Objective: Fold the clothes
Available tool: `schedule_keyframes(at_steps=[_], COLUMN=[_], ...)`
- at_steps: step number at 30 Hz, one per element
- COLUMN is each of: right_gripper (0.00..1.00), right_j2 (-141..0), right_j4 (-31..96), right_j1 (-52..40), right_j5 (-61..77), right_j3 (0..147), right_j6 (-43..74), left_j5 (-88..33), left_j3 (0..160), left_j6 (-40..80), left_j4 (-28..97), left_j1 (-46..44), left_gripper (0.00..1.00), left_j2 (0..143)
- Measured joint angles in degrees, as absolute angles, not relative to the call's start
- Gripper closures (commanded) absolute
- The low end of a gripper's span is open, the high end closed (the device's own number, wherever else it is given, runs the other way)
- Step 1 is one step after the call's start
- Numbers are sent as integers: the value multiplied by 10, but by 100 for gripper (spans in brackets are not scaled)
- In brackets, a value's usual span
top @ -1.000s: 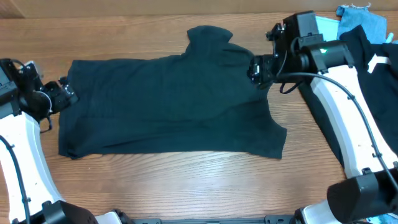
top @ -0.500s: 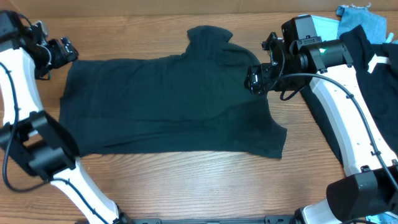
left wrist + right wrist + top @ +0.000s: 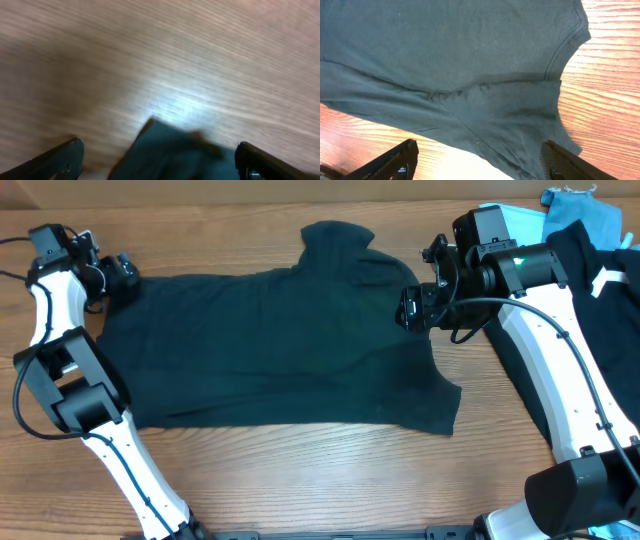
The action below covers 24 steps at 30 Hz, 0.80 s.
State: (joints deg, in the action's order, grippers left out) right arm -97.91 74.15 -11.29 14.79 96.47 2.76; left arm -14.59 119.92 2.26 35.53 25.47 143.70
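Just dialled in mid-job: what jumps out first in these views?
A big black T-shirt lies spread flat across the middle of the wooden table. The left gripper stands open at its back left corner, and the right gripper hangs open over its collar end. A heap of more clothes, black and light blue, sits at the table's far right.

So the left arm (image 3: 60,330) is doubled back on itself, and its left pincer (image 3: 118,270) points mostly down at the table, fingers (image 3: 65,157) spread wide. The right arm (image 3: 545,340) reaches up with a bent elbow. Its right pincer (image 3: 410,308) is aimed mostly down and also gaping open.
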Motion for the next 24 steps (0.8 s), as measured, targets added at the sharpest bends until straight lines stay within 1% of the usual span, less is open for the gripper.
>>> schedule_keyframes(at_steps=[1,2,3,4,6,7,8,10,12,14,19,21,23,24], right_gripper=[21,22,22,22,22,22,22,22,23,29,29,14,12,10], right_j2=[-979,-979,-979,-979,-979,-979,-979,-979,-979,-979,-988,-1016,-1067,-1098], right_j4=[742,742,742,742,742,741,741,741,741,727,615,584,527,491], right_j1=[-113,-113,-113,-113,-113,-113,-113,-113,-113,-113,-109,-101,-93,-91], right_j5=[148,148,148,148,148,148,148,148,148,148,152,163,185,193], right_j3=[965,965,965,965,965,965,965,965,965,965,964,964,964,966], right_j6=[29,29,30,30,30,30,30,30,30,30,31,32,17,10], left_j5=[-148,-150,-151,-155,-159,-161,-162,-166,-170,-175,-179,-176,-176,-176], left_j3=[1202,1205,1207,1207,1209,1210,1211,1213,1214,1216,1216,1213,1212,1212], left_j6=[23,20,18,14,15,13,13,11,11,13,14,17,18,18], left_j4=[354,351,351,354,358,364,371,388,403,416,487,526,560,579], left_j1=[252,251,249,247,241,239,236,236,237,238,241,241,241,241], left_gripper=[34,44,57,62,66,70,80,95,96,96,96,96,96,96], left_j2=[1440,1444,1445,1448,1451,1451,1451,1451,1451,1451,1437,1423,1401,1391])
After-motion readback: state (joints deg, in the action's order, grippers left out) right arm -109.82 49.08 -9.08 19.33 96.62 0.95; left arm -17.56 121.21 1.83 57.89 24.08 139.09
